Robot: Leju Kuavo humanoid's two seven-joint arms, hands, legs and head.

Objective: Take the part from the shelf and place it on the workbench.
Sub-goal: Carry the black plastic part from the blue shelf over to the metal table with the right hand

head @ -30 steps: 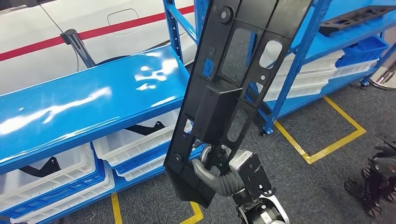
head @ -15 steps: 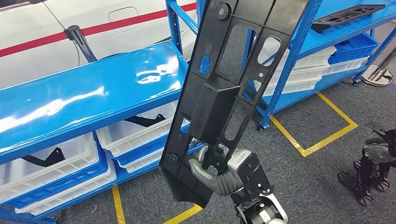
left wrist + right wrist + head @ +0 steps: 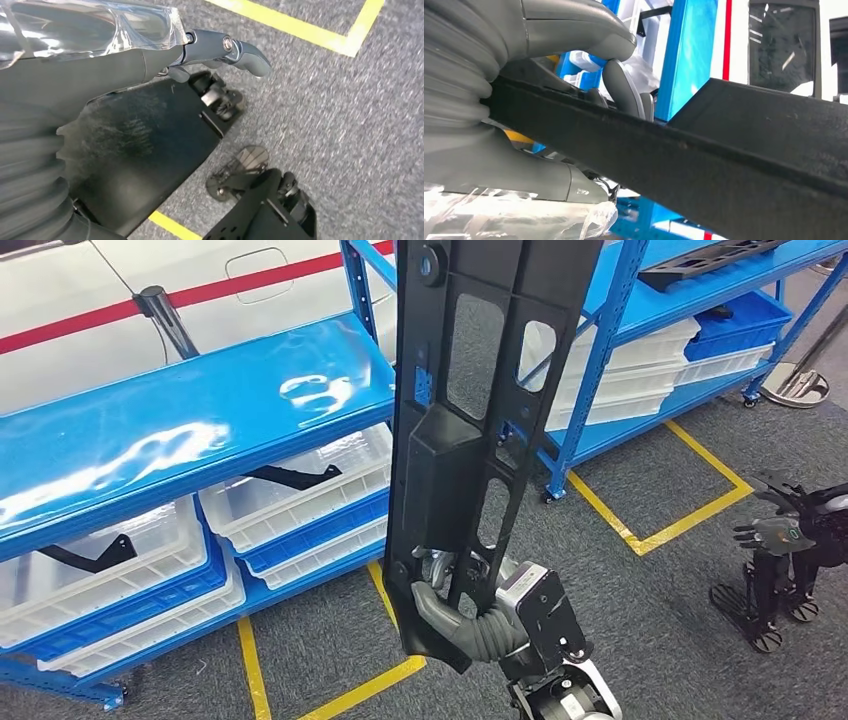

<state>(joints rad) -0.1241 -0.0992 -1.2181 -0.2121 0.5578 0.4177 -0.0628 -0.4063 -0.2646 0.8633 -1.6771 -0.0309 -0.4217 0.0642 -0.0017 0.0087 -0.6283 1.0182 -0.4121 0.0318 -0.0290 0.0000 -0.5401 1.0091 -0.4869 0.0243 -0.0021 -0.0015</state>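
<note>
I have the long black part standing nearly upright in front of my head camera, its top running out past the upper frame edge. My right hand grips it near the bottom end, grey fingers wrapped through a cutout and clamped on the panel's edge, the thumb curled over the lower lip. Above the fingers the part crosses the corner of the blue shelf; I cannot tell from here how far apart the two are. Beyond the fingertips, on the lower shelf level, sit white bins. Below the hand lies grey carpet with yellow floor tape, open room toward the right side of the hand. Another blue rack stands beyond the part's far edge, with a dark stand well apart from my hand on the carpet.

My left hand hangs toward the floor, holding nothing, one finger held out straight.
</note>
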